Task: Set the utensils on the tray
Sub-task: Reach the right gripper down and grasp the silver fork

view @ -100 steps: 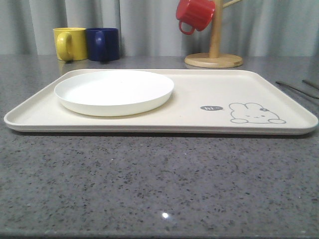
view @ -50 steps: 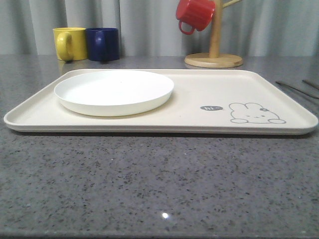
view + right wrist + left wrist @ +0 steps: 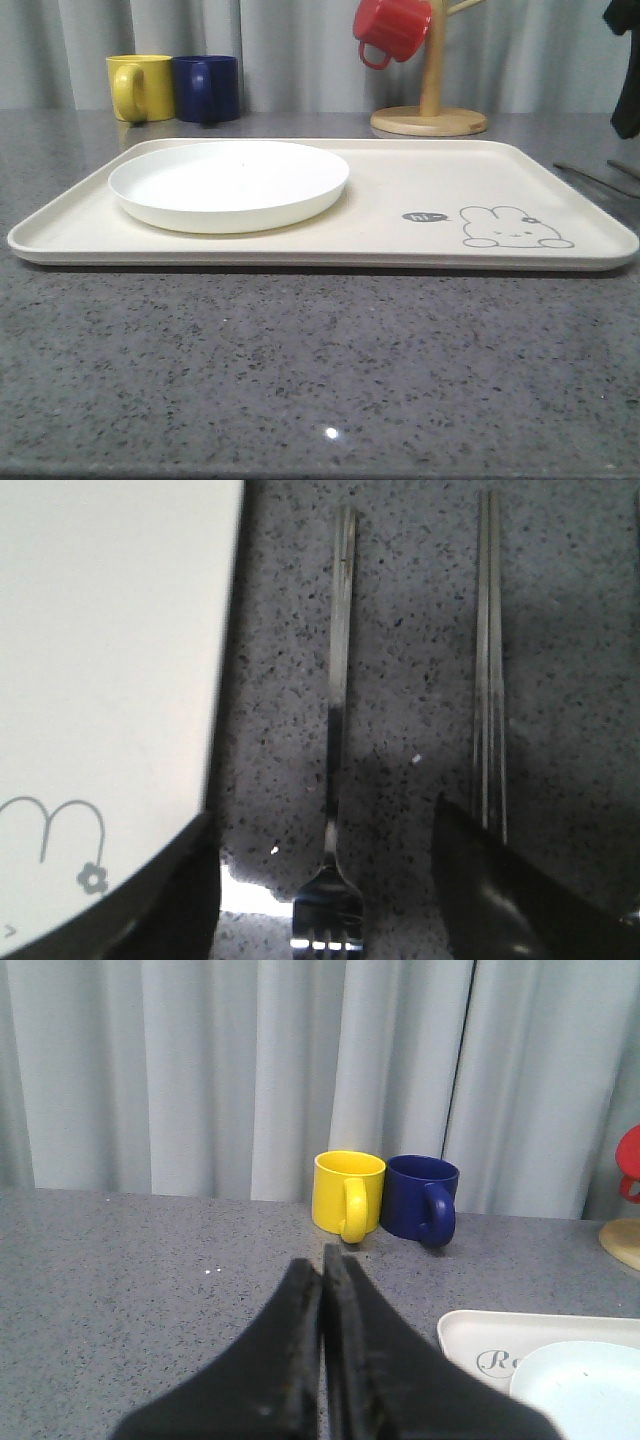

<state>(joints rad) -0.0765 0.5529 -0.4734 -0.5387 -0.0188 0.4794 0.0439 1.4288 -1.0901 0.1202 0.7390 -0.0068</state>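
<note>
I'm seeing the right gripper [image 3: 325,880] w/ fingers spread apart, straddling the fork [image 3: 338,730] lying on the counter [image 3: 410,630] centre frame. Chopsticks [image 3: 490,670] lying right of it, tray [image 3: 110,680] at left. Left gripper [image 3: 323,1260] sitting pressed together, nothing between.

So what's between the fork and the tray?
Nothing but bare grey counter. In the right wrist view, the fork lies beside the tray without touching it, with a strip of speckled stone between them.
</note>
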